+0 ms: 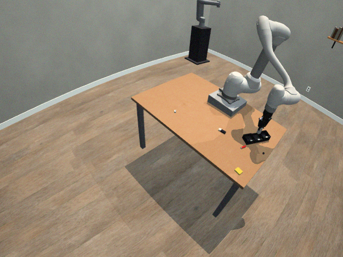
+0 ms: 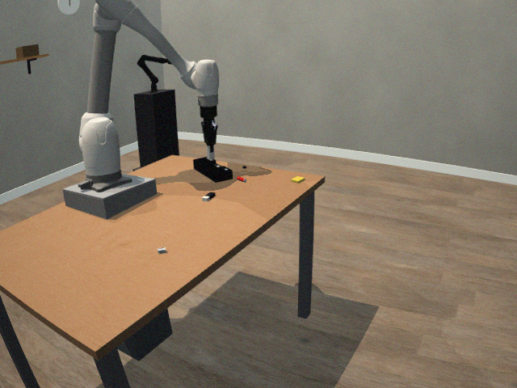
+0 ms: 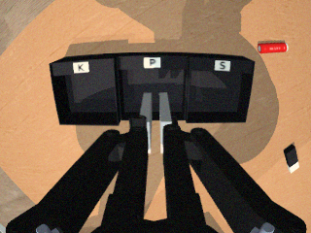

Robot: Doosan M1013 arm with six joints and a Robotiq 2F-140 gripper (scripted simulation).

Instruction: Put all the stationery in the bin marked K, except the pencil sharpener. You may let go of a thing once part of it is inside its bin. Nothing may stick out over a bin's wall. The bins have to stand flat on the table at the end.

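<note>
- Nearest in the exterior view: small silver-white piece (image 2: pixel 161 250) alone on the bench (image 2: pixel 104 284), well apart from the rest; possibly the sharpener, too small to tell.
- Next: black block with a white end (image 2: pixel 208 196), probably an eraser; judged light, stiff and slightly grippy; best pinched across its short sides.
- Then: red cylinder (image 2: pixel 241 179) near the row of bins (image 2: pixel 219 173); likely light, hard and prone to rolling; best taken across mid-length.
- Yellow flat pad (image 2: pixel 297 179) near the bench corner; thin and low, to be taken by opposite edges.
- Hand (image 3: pixel 155 99) above the near wall of the middle bin, fingers pressed almost together, nothing visible between.
- Bin K (image 3: pixel 61 93) at the row's left end in the wrist view; no contents visible.
- Farthest: small black round item (image 2: pixel 244 166).
- Letters K, P, S legible in the wrist view only; silver-white piece and yellow pad absent there.
</note>
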